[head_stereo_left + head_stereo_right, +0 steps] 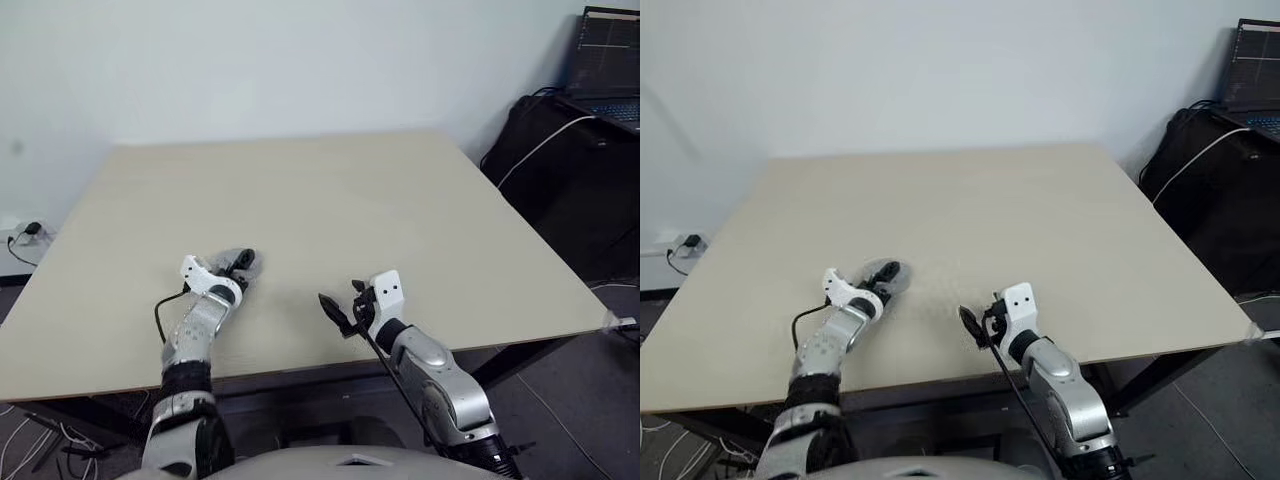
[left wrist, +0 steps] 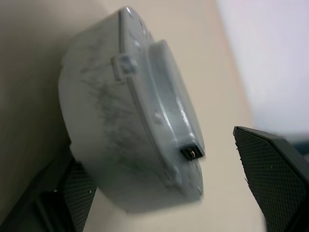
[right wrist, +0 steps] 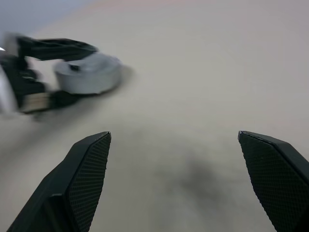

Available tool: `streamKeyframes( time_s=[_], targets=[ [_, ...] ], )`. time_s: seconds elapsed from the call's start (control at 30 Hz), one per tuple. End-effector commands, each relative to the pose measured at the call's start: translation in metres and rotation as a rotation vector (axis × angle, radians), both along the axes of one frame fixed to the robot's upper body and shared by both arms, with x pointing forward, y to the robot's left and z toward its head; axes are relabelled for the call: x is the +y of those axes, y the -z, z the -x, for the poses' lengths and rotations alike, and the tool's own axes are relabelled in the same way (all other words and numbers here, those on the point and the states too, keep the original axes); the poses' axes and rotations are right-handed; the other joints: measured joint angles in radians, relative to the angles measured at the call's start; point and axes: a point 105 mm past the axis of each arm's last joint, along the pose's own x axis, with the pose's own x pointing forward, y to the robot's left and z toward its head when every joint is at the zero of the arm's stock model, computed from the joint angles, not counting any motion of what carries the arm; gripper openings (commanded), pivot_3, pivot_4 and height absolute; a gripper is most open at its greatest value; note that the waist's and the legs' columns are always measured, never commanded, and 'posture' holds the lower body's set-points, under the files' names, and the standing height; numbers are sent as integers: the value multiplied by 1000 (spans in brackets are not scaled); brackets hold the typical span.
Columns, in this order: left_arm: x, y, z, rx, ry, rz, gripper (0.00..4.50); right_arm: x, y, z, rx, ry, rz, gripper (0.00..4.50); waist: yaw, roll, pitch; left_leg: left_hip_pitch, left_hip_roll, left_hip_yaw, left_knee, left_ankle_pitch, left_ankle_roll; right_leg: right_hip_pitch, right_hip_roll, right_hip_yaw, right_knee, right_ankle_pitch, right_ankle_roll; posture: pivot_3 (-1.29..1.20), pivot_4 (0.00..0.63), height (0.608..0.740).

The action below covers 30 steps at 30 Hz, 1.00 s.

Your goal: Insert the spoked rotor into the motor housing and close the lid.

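One closed motor housing (image 2: 130,121) lies flat, lid (image 2: 169,96) upward.

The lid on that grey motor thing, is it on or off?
On: the lid sits on the motor housing, no gap visible, standing on the table.

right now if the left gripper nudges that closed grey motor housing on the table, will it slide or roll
Probably slide: the motor housing lies flat on the table, lid up. It looks rigid, likely metal, so fairly heavy for its size. Its smooth round wall may slip between the open left gripper fingers.
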Motion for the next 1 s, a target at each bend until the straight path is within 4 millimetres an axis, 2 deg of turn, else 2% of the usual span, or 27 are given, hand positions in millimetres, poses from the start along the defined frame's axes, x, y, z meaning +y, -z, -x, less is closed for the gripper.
streamKeyframes(
  time_s=[0.03,0.1,0.23,0.43,0.57,0.73,0.83,1.0],
  targets=[
    [4,35,43,164,126,-184,4474,-6,-7,-4,-59,30,11,4500,-3,3,-3,3,0,0,0,-4,4,1,0,0,0,-2,0,0,0,740],
    [6,34,54,122,193,-326,4474,-13,-3,-5,-63,71,40,4500,-9,5,-4,6,1,2,-2,-6,3,2,1,2,1,-4,1,0,0,740],
    [8,24,62,-16,239,-585,4474,-31,5,-8,-70,182,77,4500,-8,6,-5,8,3,4,-4,-9,-1,2,1,4,1,-5,0,0,0,740],
    [2,5,69,-217,168,-873,4474,-60,14,-1,-112,375,130,4500,7,5,-1,6,4,4,-5,-9,-2,0,2,5,1,-6,-1,0,0,740],
    [-3,1,74,-292,107,-940,4474,-76,14,6,-159,477,134,4500,24,5,5,2,4,4,-3,-9,-1,-3,2,5,1,-5,1,0,0,740],
    [-11,-13,78,-419,38,-962,4474,-84,11,16,-249,534,119,4500,32,4,8,1,3,4,-2,-10,1,-3,1,4,0,-5,2,0,0,740],
    [-6,-21,78,-482,-6,-959,4474,-87,16,18,-257,551,125,4500,31,2,11,1,3,4,-2,-9,3,-3,1,4,0,-5,2,0,0,740],
    [-2,-22,77,-500,-13,-926,4474,-89,21,17,-252,569,121,4500,31,3,12,0,3,4,-2,-7,6,-3,1,4,0,-6,2,0,0,740]
  ],
)
